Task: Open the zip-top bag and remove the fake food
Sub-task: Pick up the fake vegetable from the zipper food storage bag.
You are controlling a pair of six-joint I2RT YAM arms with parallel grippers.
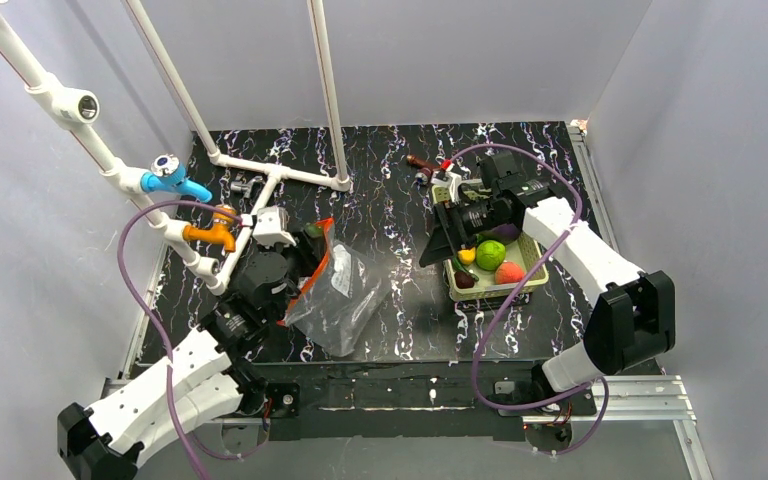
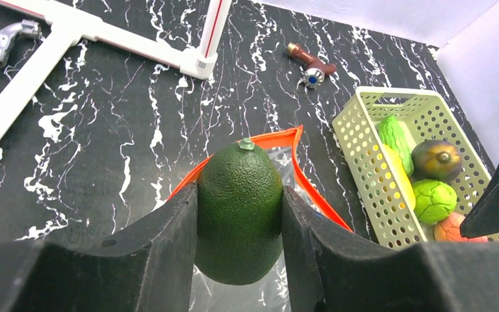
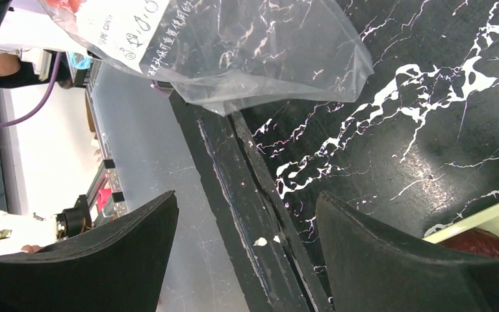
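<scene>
In the left wrist view, avocado tight between left jaws; right jaws wide.

avocado flanks hidden by left hand, basket corner hidden, bag cropped at bottom

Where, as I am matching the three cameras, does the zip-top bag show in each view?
Top external: the zip-top bag hangs left of centre above the marbled table.
Left wrist: lower centre, its orange mouth showing behind the avocado.
Right wrist: along the top, left of centre.
Shared landmark: the black marbled table, in all three views.
</scene>
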